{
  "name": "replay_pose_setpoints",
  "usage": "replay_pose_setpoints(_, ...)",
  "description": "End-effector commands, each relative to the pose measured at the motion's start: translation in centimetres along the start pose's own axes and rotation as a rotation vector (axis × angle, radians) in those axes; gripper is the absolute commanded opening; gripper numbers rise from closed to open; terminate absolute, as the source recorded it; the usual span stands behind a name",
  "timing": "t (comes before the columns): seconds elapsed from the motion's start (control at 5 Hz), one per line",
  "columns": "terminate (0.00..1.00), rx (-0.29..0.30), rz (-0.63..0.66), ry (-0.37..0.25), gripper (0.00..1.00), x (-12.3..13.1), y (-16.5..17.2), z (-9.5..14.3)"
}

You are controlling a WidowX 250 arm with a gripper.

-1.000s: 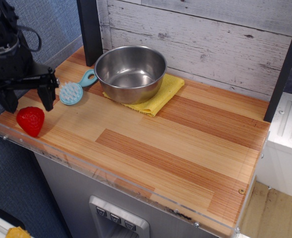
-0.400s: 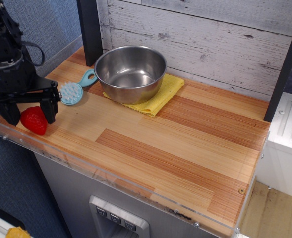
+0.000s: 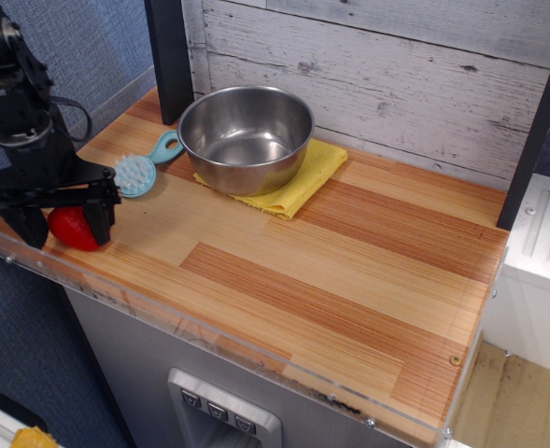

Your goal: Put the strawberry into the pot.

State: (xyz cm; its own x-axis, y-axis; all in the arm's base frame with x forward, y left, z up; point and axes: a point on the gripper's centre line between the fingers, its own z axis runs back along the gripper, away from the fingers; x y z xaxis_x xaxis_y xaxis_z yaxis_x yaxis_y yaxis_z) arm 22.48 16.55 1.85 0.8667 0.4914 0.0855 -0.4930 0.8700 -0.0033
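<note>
The red strawberry lies on the wooden counter at the far left, near the front edge. My black gripper has come down over it, with one finger on each side of it; the jaws are open and I cannot tell whether they touch the fruit. The finger on the right stands beside the strawberry. The shiny steel pot stands empty at the back, to the right of the gripper, on a yellow cloth.
A light blue brush lies between the gripper and the pot. A dark post rises behind the pot's left side. A clear acrylic lip runs along the counter's front edge. A plank wall stands behind.
The gripper has moved right and down, from above and behind the strawberry to straddling it. The strawberry now sits a little further right, between the fingers.
</note>
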Motion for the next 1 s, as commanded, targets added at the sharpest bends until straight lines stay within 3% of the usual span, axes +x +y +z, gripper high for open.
replay_pose_setpoints(0.0, 0.0, 0.03, -0.025, -0.034, 0.0, 0.0, -1.0, 0.6)
replay_pose_setpoints(0.2, 0.0, 0.031, -0.055, -0.061, 0.0, 0.4, -1.9, 2.3)
replay_pose_setpoints(0.6, 0.0, -0.036, -0.107, -0.121, 0.0, 1.7, -4.8, 9.1)
replay_pose_setpoints(0.8, 0.0, -0.082, -0.137, -0.169, 0.0, 4.8, -7.0, 11.5)
